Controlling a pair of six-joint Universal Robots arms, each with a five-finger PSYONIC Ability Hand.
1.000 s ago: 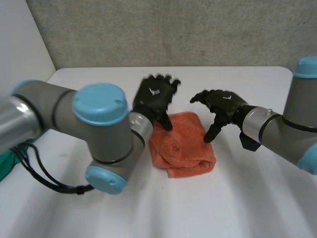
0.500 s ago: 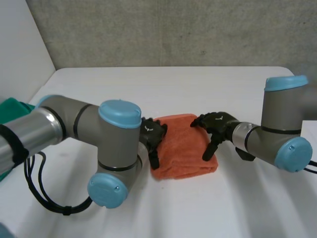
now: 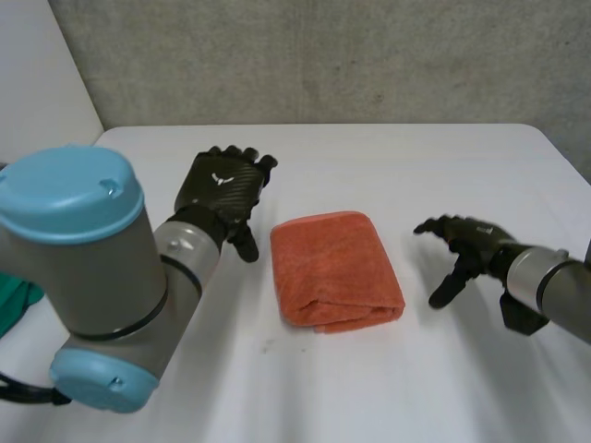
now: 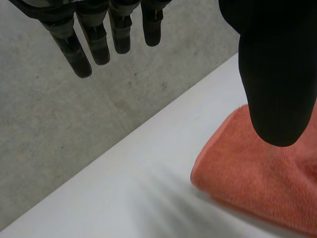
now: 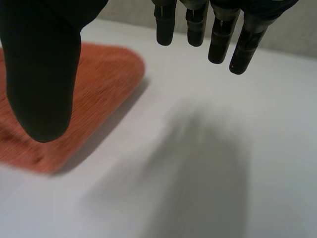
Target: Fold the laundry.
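Sitting folded on the white table (image 3: 388, 157), the orange towel (image 3: 337, 270) is between both hands, touching neither. The left hand (image 3: 222, 189) hangs beside one edge, fingers straight, holding nothing; the right hand (image 3: 466, 245) is off the opposite edge, same deal.

A green cloth (image 3: 14, 309) peeks out at nine o'clock from the orange towel (image 3: 334, 268), mostly hidden behind the left arm (image 3: 92, 277) and cut off by the edge. In the left wrist view, the thumb of the left hand (image 4: 277, 74) covers part of the towel, which runs off the frame. In the right wrist view, the thumb of the right hand (image 5: 42, 74) hides part of it too.
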